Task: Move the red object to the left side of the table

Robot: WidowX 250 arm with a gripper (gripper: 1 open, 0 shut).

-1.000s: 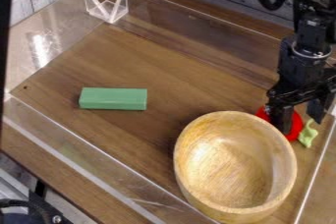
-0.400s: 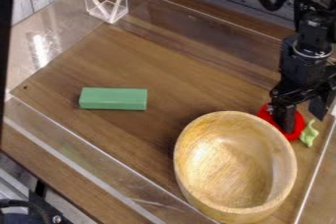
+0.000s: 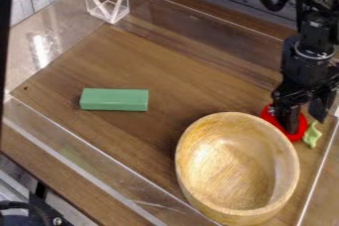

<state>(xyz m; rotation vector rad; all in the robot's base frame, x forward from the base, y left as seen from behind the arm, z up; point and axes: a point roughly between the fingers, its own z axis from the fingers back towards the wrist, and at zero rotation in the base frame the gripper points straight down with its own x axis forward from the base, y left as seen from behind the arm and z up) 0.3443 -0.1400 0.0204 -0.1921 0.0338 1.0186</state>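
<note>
Little has moved since the earlier frame: the arm stands in the same spot at the right edge of the desk, and only the hand looks slightly narrower than it did, its two dark fingers drawn a little closer about the red object. That hand points almost straight down, with one finger on the left of the fruit and the other on its right. Whether the fingers already press on the fruit or merely flank it cannot be told at this size, so the hand's state stays uncertain.

Beneath the hand, the red object sits on the desk at the far right, just beyond the far rim of the wooden bowl. A bit of its light-green stem shows just to the right of the red body, near the right edge of the desk. Left of the bowl and well apart from the hand, a green rectangular block lies flat on the wood grain. Low clear acrylic walls edge the desk, and at the far left corner a small clear folded piece stands upright.
</note>
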